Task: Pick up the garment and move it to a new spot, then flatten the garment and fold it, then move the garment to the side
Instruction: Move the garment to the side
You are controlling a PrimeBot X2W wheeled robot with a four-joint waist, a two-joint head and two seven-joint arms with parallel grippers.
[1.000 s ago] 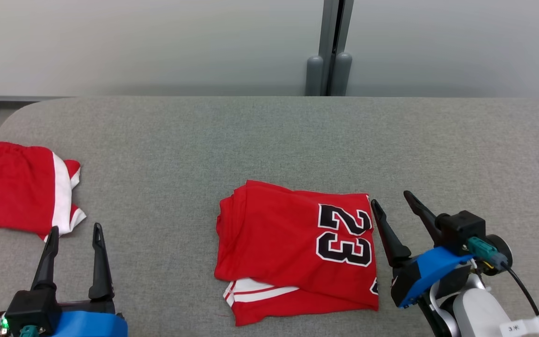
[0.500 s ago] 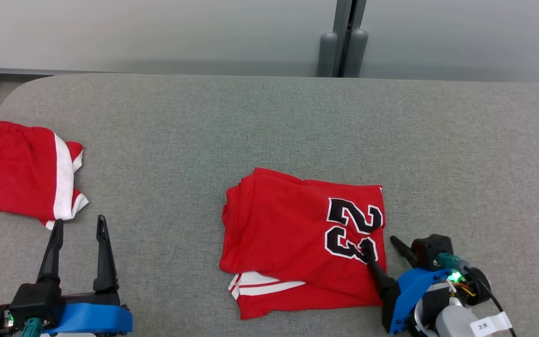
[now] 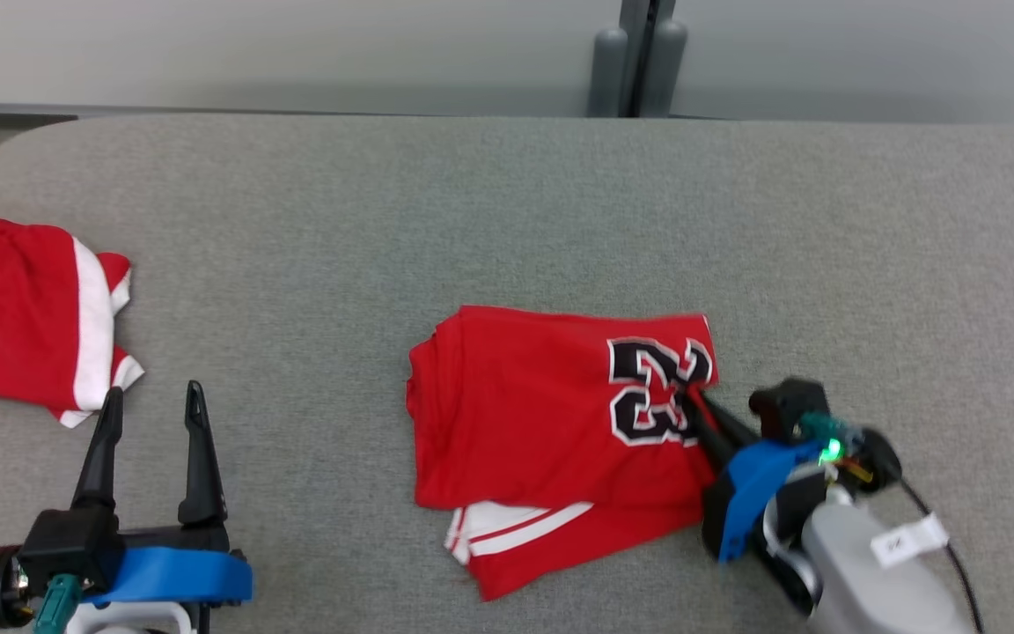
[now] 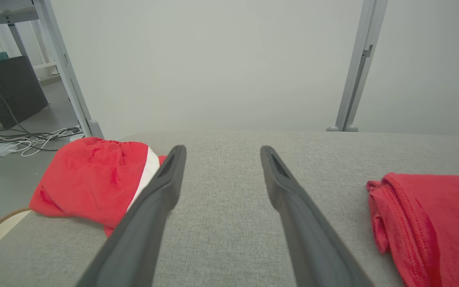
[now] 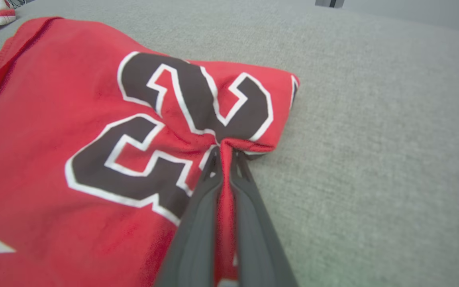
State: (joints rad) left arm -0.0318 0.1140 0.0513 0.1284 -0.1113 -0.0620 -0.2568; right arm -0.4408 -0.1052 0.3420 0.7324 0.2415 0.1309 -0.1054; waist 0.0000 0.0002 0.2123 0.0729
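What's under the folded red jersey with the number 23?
A red layer with white stripes pokes out beneath the jersey at its near edge, on the grey table. Anything deeper is covered.

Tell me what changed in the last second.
The right gripper moved left from beside the jersey onto its right edge and shut on the cloth by the 23, bunching it. The left gripper stayed open and idle; the other red garment stayed put. The head camera shifted a little.
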